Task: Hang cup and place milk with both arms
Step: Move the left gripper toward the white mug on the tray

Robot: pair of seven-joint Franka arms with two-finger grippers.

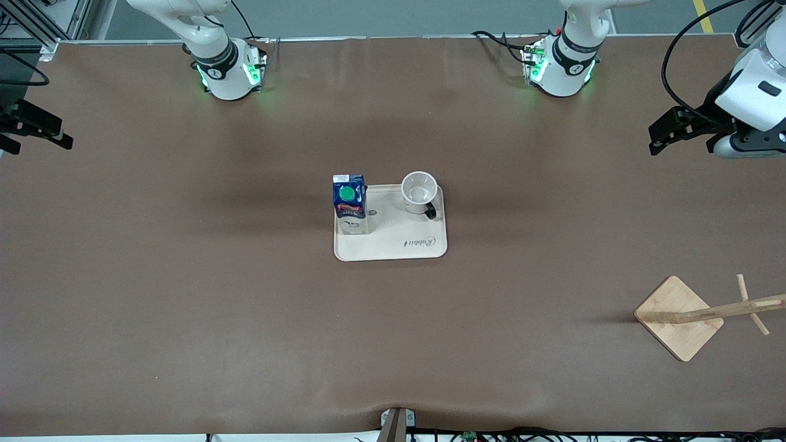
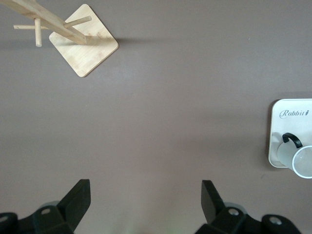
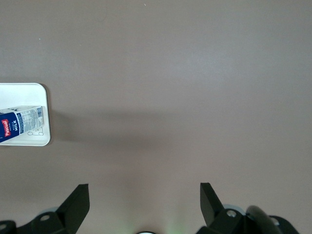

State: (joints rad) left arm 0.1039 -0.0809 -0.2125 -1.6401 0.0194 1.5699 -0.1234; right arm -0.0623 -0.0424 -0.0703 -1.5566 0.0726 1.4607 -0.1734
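Note:
The white cup (image 1: 419,191) with a black handle stands upright on a cream tray (image 1: 393,248) at mid-table. The dark blue milk carton (image 1: 349,197) with a green cap stands on the same tray, toward the right arm's end. My left gripper (image 1: 656,140) is open and empty, high over the table's left-arm end. My right gripper (image 1: 43,144) is open and empty over the right-arm end. The left wrist view shows the left gripper (image 2: 146,195), the cup (image 2: 300,158) and the tray (image 2: 292,109). The right wrist view shows the right gripper (image 3: 145,197), the milk (image 3: 22,124) and the tray (image 3: 24,95).
A wooden cup rack (image 1: 675,307) with a square base and pegs stands toward the left arm's end, nearer to the front camera than the tray. It also shows in the left wrist view (image 2: 83,46). Brown table cover lies all around the tray.

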